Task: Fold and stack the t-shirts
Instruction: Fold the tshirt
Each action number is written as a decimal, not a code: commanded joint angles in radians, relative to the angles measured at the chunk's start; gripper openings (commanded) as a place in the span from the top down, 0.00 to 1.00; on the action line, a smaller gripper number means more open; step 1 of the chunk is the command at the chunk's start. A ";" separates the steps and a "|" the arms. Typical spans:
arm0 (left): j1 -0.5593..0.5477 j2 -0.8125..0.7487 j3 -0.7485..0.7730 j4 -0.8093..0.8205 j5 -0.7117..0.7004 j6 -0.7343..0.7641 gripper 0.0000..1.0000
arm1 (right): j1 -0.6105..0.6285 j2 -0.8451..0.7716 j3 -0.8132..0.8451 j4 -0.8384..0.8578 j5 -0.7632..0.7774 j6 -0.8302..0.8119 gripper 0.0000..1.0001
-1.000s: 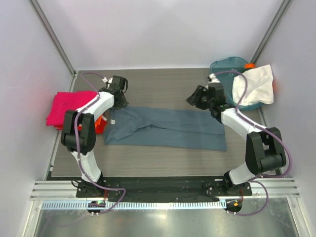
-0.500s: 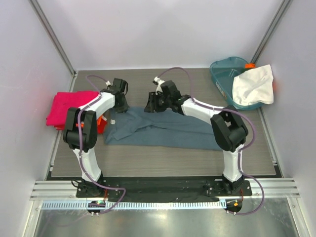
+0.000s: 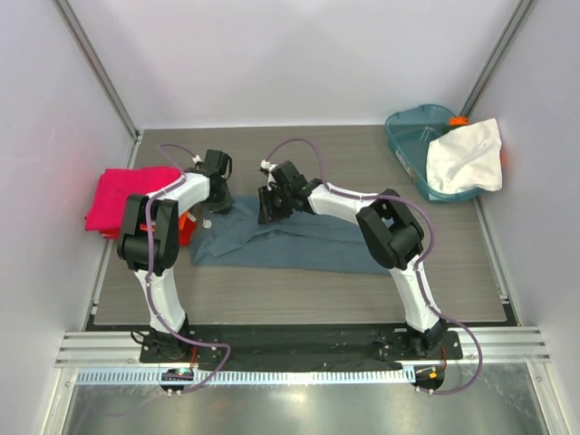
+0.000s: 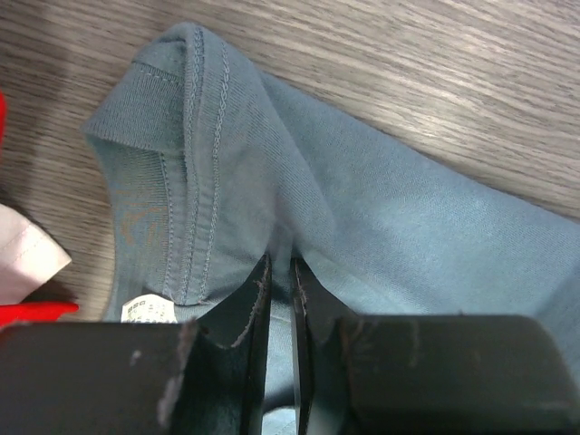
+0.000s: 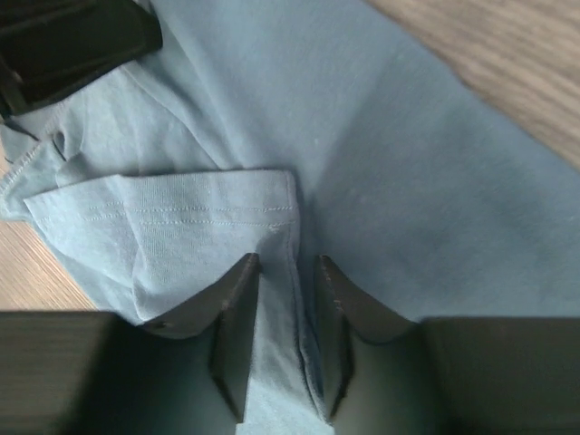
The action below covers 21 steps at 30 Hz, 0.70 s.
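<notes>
The slate blue-grey t-shirt [image 3: 317,240] lies flat across the middle of the table, partly folded over itself. My left gripper [image 3: 216,198] is at its collar end, and its jaws [image 4: 281,263] are pinched shut on a ridge of the blue-grey cloth [image 4: 362,181]. My right gripper [image 3: 268,207] is close beside it, over the shirt's left part. Its jaws [image 5: 288,263] are still partly open over a hemmed edge of the same shirt [image 5: 408,163]. A magenta t-shirt [image 3: 122,195] lies folded at the far left, with an orange-red one [image 3: 186,227] beside it. A white t-shirt [image 3: 464,156] hangs over the tub.
The teal plastic tub [image 3: 412,127] stands at the back right corner. Grey walls and metal posts close in the table on three sides. The left gripper's black body [image 5: 72,36] shows at the top left of the right wrist view.
My right gripper has swept from the shirt's right end to its left part. The shirt's right edge is now hidden behind my right arm. My left gripper has hardly moved.
</notes>
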<state>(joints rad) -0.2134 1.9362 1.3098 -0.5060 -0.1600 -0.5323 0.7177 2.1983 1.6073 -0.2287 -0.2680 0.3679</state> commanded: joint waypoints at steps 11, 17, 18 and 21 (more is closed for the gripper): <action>0.009 0.055 -0.015 0.032 -0.032 0.038 0.87 | 0.008 -0.095 -0.033 0.002 -0.013 -0.012 0.94; 0.023 0.070 -0.010 0.027 -0.047 0.043 0.87 | 0.006 -0.198 -0.160 0.022 -0.039 0.000 0.93; 0.026 0.072 -0.009 0.027 -0.047 0.041 0.87 | 0.006 -0.218 -0.179 0.032 -0.045 0.005 0.93; 0.031 0.072 -0.004 0.023 -0.047 0.041 0.87 | 0.008 -0.242 -0.260 0.081 -0.079 0.032 0.86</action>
<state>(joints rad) -0.2066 1.9472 1.3144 -0.4850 -0.1661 -0.5117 0.7200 2.0270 1.4002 -0.2070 -0.3008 0.3767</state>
